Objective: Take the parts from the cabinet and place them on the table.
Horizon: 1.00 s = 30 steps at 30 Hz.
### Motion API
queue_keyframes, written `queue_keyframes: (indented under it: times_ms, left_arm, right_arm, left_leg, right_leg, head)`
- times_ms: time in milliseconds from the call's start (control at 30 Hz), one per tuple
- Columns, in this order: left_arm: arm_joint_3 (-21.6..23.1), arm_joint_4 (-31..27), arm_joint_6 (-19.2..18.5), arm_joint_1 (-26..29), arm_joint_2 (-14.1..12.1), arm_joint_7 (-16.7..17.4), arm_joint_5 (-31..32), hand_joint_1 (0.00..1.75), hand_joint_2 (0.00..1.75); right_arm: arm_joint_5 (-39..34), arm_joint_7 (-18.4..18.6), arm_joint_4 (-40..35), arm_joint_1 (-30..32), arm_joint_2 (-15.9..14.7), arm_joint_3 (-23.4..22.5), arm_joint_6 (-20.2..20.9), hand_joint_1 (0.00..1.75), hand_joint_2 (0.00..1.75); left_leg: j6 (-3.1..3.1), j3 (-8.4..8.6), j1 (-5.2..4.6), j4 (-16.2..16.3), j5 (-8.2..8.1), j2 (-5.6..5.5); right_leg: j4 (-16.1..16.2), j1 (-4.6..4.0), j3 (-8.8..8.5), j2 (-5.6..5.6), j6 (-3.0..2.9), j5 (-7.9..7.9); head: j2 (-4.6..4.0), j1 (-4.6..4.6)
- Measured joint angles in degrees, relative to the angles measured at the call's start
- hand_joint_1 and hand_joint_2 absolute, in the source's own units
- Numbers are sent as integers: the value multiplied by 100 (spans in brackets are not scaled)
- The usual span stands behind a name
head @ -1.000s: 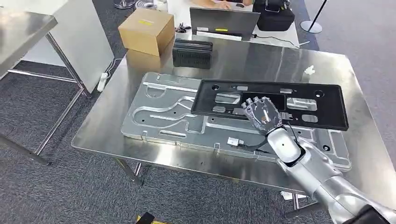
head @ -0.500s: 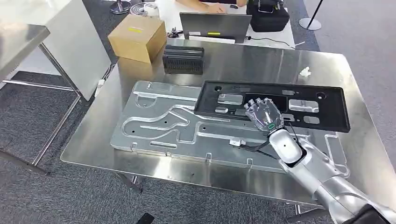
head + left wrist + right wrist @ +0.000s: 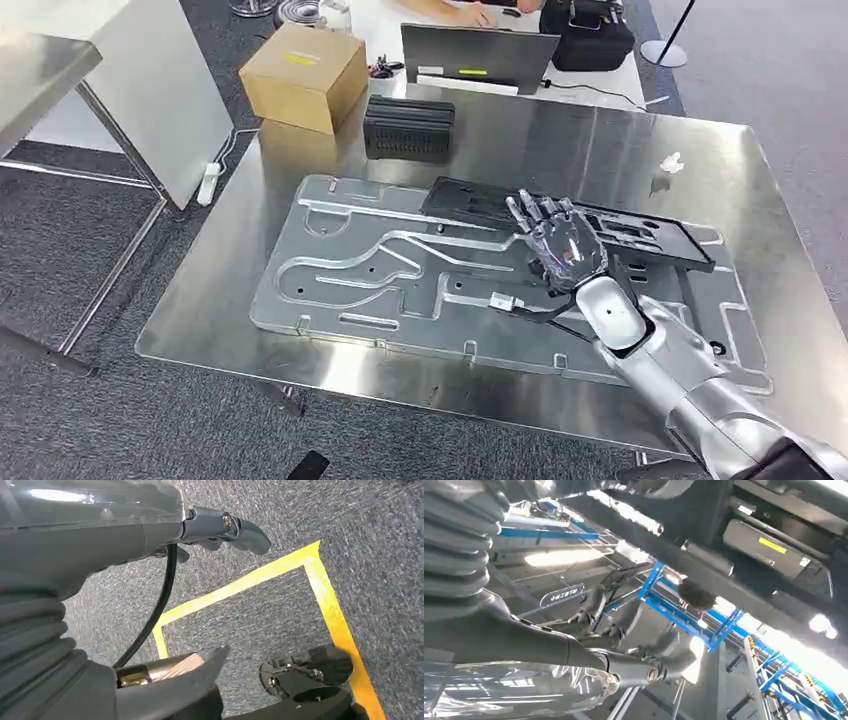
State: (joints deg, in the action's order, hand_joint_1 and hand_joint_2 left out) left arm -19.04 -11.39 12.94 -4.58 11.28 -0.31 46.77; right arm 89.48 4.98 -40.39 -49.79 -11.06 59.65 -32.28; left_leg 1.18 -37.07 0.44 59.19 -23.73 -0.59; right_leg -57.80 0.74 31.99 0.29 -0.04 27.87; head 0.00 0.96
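steel table (image 3: 640,130) ahead of you, grey carpet around it. silver plate (image 3: 380,270) lies flat on it. black panel (image 3: 660,235) rests on the plate's far side. right hand (image 3: 560,245) is on the panel's near edge, fingers spread; not gripping. left hand (image 3: 220,527) hangs over carpet, state unclear. panel looks nearly placed; right hand has opened to release it.

**Hidden, cropped, unclear**

The right robot hand (image 3: 562,243) covers the middle of the black panel (image 3: 640,232), but it is open and no longer grips it. A person's arms (image 3: 440,6) are cut by the top edge. The white scrap (image 3: 669,161) on the worktop (image 3: 560,125) is too small to identify.
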Motion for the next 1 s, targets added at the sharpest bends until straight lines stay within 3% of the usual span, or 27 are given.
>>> queue_keyframes:
  times_ms: [100, 233, 700, 733, 767, 800, 833, 900, 933, 967, 1000]
  left_arm:
    - [-7, 0, -28, 2, -4, -48, 0, 0, 0]
    - [-13, 0, -52, 2, -7, -61, 0, 0, 0]
    - [-13, 0, -107, -5, -7, -96, 0, 0, 0]
    - [-13, 0, -109, -11, -7, -96, 4, 0, 0]
    - [-15, 0, -114, -15, -4, -96, 9, 0, 0]
    - [-15, 0, -116, -20, -2, -96, 11, 0, 0]
    - [-15, 0, -133, -33, -2, -94, 13, 0, 0]
    - [-17, 0, -151, -49, -2, -94, 15, 0, 0]
    - [-17, 0, -151, -51, -2, -92, 17, 0, 0]
    - [-20, 0, -151, -51, -2, -85, 17, 0, 0]
    - [-20, 0, -151, -51, -2, -85, 17, 0, 0]
  right_arm:
    - [0, 0, -2, 8, -13, -15, -2, 0, 0]
    - [0, -7, -2, 15, -37, -22, -7, 0, 0]
    - [0, -53, -2, 19, -87, -70, 2, 0, 0]
    - [0, -74, -22, 19, -87, -83, 7, 0, 0]
    - [0, -105, -39, 25, -92, -109, 9, 0, 0]
    - [0, -105, -44, 16, -116, -136, 13, 0, 0]
    - [0, -122, -61, -10, -116, -146, 20, 0, 0]
    - [0, -125, -63, 8, -125, -146, 39, 0, 0]
    - [0, -131, -63, 42, -127, -146, 44, 0, 0]
    - [0, -131, -63, 64, -129, -146, 44, 0, 0]
    - [0, -127, -63, 70, -129, -146, 44, 0, 0]
  left_leg:
    - [9, 0, -5, 4, 2, 0]
    - [15, 6, -4, 4, 7, 3]
    - [18, 20, -1, 3, 4, 8]
    - [80, 48, -31, -13, 34, 5]
    - [151, 146, 74, -197, 116, 33]
    - [149, 206, 50, -305, 161, 50]
    - [178, 224, 61, -348, 193, 56]
    - [173, 213, 64, -338, 197, 61]
    - [169, 198, 65, -322, 198, 62]
    - [158, 180, 74, -299, 200, 62]
    - [122, 153, 97, -258, 190, 61]
  right_leg:
    - [5, 6, -1, 1, 92, -6]
    - [5, 3, 0, 1, 127, -8]
    - [-15, -3, -4, 3, 130, -3]
    - [47, 37, -32, 6, 214, -51]
    - [74, 6, -76, 9, 221, -15]
    - [-2, 10, -68, -5, 214, 64]
    - [-333, 16, 82, -2, 217, 311]
    - [-1198, 57, 476, -2, 266, 713]
    - [-1505, 83, 626, -3, 292, 771]
    - [-1539, 111, 650, -5, 316, 680]
    - [-1313, 146, 547, -10, 350, 468]
  head:
    - [0, 0]
    - [0, 0]
    - [0, 0]
    - [0, -13]
    - [0, 2]
    - [0, 0]
    - [0, 4]
    - [0, 0]
    - [0, 0]
    - [0, 0]
    - [0, 0]
